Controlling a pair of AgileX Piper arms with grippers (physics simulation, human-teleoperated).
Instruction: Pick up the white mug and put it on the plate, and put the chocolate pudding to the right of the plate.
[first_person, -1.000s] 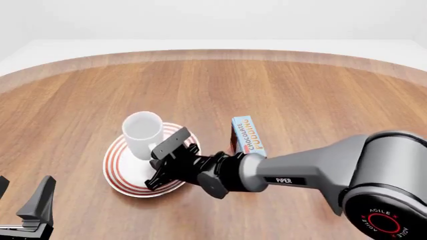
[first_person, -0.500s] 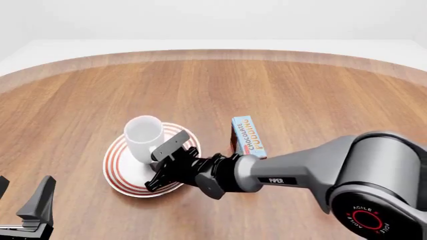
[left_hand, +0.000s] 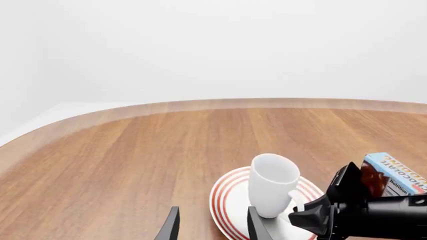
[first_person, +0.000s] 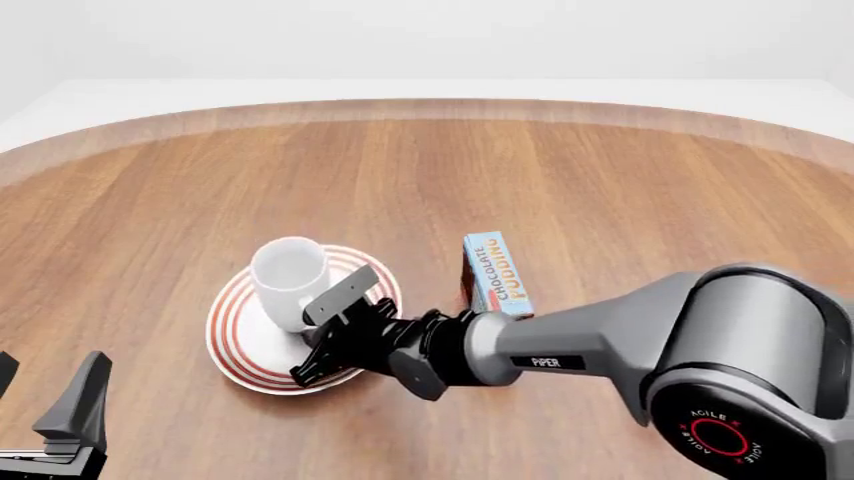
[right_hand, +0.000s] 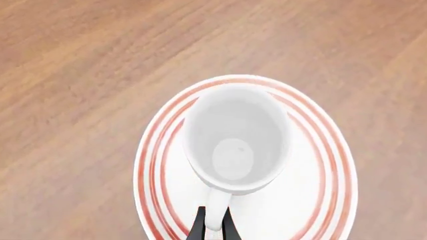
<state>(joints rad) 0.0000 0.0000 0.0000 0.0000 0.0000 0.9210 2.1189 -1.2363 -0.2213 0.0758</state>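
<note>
The white mug (first_person: 291, 283) stands nearly upright over the left half of the red-ringed plate (first_person: 240, 338). In the left wrist view the mug's (left_hand: 272, 182) base looks down on the plate (left_hand: 230, 205). My right gripper (first_person: 323, 328) reaches in from the right and is shut on the mug's handle. The right wrist view looks into the mug (right_hand: 237, 145), with that gripper (right_hand: 213, 227) pinching the handle above the plate (right_hand: 160, 200). The chocolate pudding (first_person: 497, 270) box lies just right of the plate. My left gripper (first_person: 47, 405) is open at the near left, holding nothing.
The round wooden table (first_person: 561, 170) stretches far beyond the plate, its curved rim at the back. My right arm (first_person: 627, 340) crosses low over the near right, close beside the pudding box (left_hand: 393, 175). The left gripper (left_hand: 213, 227) points toward the plate.
The right gripper has come down and slightly nearer with the white mug, bringing its base onto the plate. The left arm and the pudding box have not moved.
</note>
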